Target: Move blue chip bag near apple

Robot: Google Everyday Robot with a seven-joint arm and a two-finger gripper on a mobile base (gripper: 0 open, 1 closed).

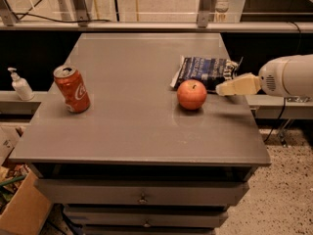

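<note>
The blue chip bag (203,70) lies flat on the grey table (127,131), at its right side towards the back. The apple (191,94) stands just in front of the bag, at or almost at the bag's front edge. My gripper (224,88) reaches in from the right, over the table's right edge. Its tip is to the right of the apple and beside the bag's right front corner. It holds nothing, and a small gap separates it from the apple.
A red soda can (72,88) stands upright at the table's left side. A white pump bottle (20,84) stands on a ledge left of the table. A rail with posts runs behind the table. Drawers sit below the front edge and a cardboard box (22,212) is at lower left.
</note>
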